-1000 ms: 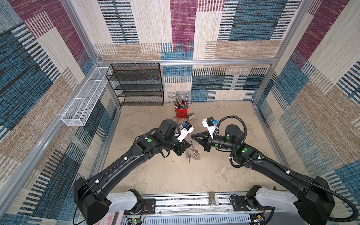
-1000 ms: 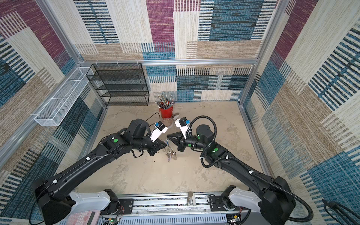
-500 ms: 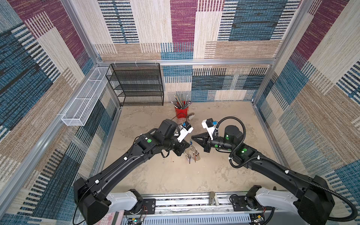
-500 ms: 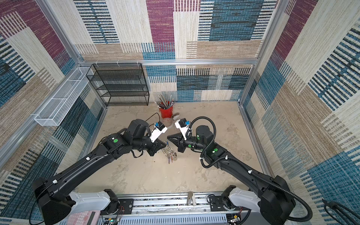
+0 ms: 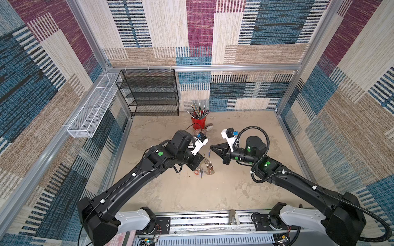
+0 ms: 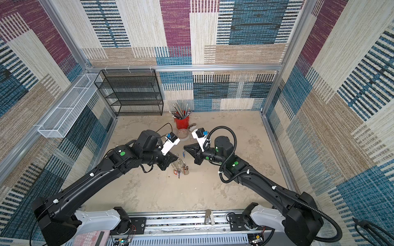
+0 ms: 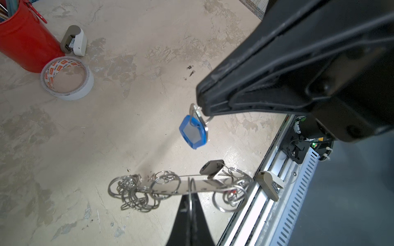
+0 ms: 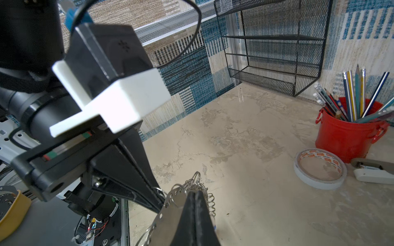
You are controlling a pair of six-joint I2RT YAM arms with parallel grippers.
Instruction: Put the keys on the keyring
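Right tool (image 7: 199, 105) is pinching blue-tagged key (image 7: 193, 132) by its ring, key dangling | left tool (image 7: 188, 198) is clamping the keyring (image 7: 168, 188) | keyring's sitting just below the key, plate running crosswise to left tool | reckon right tool's doing the lowering

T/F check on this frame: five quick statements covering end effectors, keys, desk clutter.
1. The right end effector holds the blue-tagged key. True.
2. The left end effector is open over the tape roll. False: it is shut on the keyring.
3. The tape roll lies beside the red pencil cup. True.
4. The blue-tagged key is already on the keyring. False: it hangs from the right end effector, apart from the keyring.
5. The stapler stands inside the red pencil cup. False: it lies on the table beside it.
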